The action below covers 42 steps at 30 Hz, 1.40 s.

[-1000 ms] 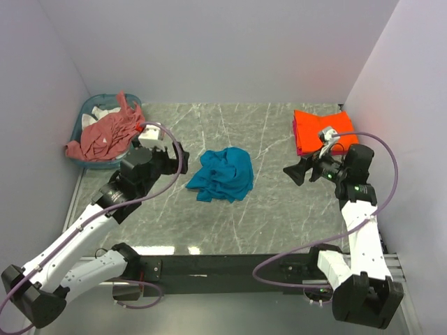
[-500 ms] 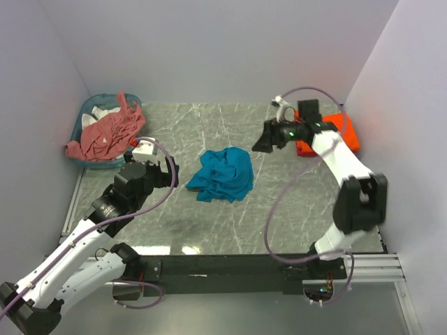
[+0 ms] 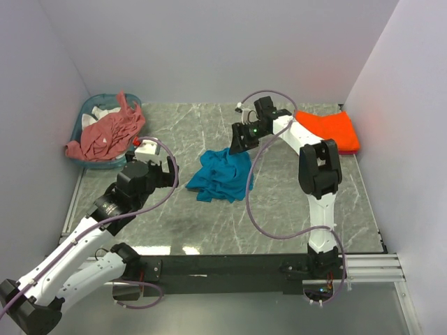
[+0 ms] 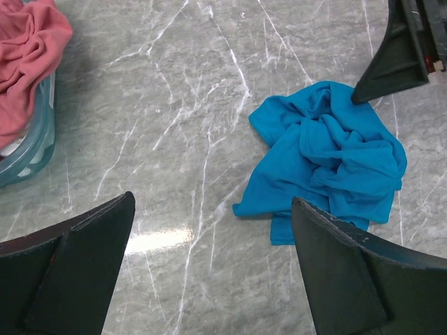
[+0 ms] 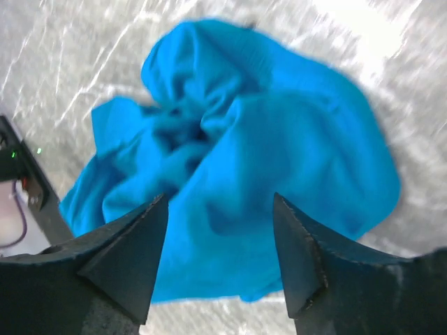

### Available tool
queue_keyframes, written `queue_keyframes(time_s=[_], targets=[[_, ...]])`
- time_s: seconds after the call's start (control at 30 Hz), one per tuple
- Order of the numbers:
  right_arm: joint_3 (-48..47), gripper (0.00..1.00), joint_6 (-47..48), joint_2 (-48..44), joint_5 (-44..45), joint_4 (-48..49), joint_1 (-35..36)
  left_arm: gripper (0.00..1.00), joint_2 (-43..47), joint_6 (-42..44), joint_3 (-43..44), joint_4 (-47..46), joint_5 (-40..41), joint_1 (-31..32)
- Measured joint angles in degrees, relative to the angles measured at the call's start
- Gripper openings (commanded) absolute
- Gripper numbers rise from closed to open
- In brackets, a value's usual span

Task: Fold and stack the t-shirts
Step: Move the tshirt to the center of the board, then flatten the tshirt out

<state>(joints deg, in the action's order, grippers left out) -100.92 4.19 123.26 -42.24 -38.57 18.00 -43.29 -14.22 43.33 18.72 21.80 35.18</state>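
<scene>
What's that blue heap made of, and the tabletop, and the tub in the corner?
The blue t-shirt looks like soft matte knit cloth: it lies in limp folds and creases. The tabletop looks like grey marble with white veins, smooth enough to show glare, though it may be printed laminate. The basket seems glossy, translucent teal plastic.

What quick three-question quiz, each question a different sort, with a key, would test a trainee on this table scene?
1. True or false: the orange shirt lies flat at the far right of the table.
2. Which shirt is the open right gripper reaching at? A: the pink one. B: the blue shirt. C: the orange one.
3. Fill the gap: the pink shirt is draped over the ___.

Key: 1 true; 2 B; 3 basket.
</scene>
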Motion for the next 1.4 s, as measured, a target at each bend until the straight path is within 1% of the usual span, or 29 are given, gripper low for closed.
queue_keyframes(time_s=[0.2, 0.27, 0.37, 0.4, 0.5, 0.6, 0.73, 0.87, 1.03, 1.13, 1.27, 1.4], targets=[[-3.91, 0.47, -2.01, 3.45, 2.43, -0.07, 0.13, 0.99, -0.07, 0.00, 0.00, 0.00, -0.04, 0.00], [-4.02, 0.45, -2.29, 4.22, 3.15, -0.15, 0.13, 0.99, -0.09, 0.00, 0.00, 0.00, -0.07, 0.00], [-4.02, 0.34, -2.60, 4.50, 4.17, -0.72, 0.24, 0.99, -0.11, 0.00, -0.02, -0.02, -0.15, 0.00], [-4.07, 0.23, -2.62, 4.50, 4.35, -0.76, 0.33, 0.99, -0.11, 0.00, -0.02, -0.02, -0.42, 0.00], [-4.22, 0.08, -2.60, 4.50, 5.57, -0.98, 0.74, 0.99, -0.31, -0.02, -0.02, -0.09, -0.96, 0.00], [-4.92, 0.00, -1.70, 4.13, 7.50, -1.75, 0.98, 0.99, -0.55, -0.09, -0.04, -0.37, -1.57, 0.00], [-5.03, 0.00, 0.22, 0.24, 10.27, -3.04, 1.05, 0.99, -1.01, -1.64, -0.04, -1.88, -4.94, -0.28], [-7.23, 0.00, 2.99, -6.56, 11.72, -4.39, 1.16, 1.00, -4.66, -5.60, 0.09, -4.90, -9.49, -0.72], [-7.85, 0.00, 6.45, -15.80, 12.09, -4.98, 1.16, 0.99, -15.26, -10.91, 1.55, -9.05, -12.68, -1.44], [-7.85, 0.00, 8.31, -19.91, 12.11, -5.90, 1.16, 0.96, -21.57, -12.55, 2.54, -11.74, -15.02, -3.10], [-7.82, 0.00, 9.88, -22.73, 12.17, -6.91, 1.16, 0.93, -30.29, -12.09, 5.99, -16.37, -18.23, -5.64], [-7.82, 0.00, 10.69, -23.63, 11.89, -7.85, 1.16, 0.88, -37.73, -8.72, 10.23, -20.98, -20.81, -6.56]])
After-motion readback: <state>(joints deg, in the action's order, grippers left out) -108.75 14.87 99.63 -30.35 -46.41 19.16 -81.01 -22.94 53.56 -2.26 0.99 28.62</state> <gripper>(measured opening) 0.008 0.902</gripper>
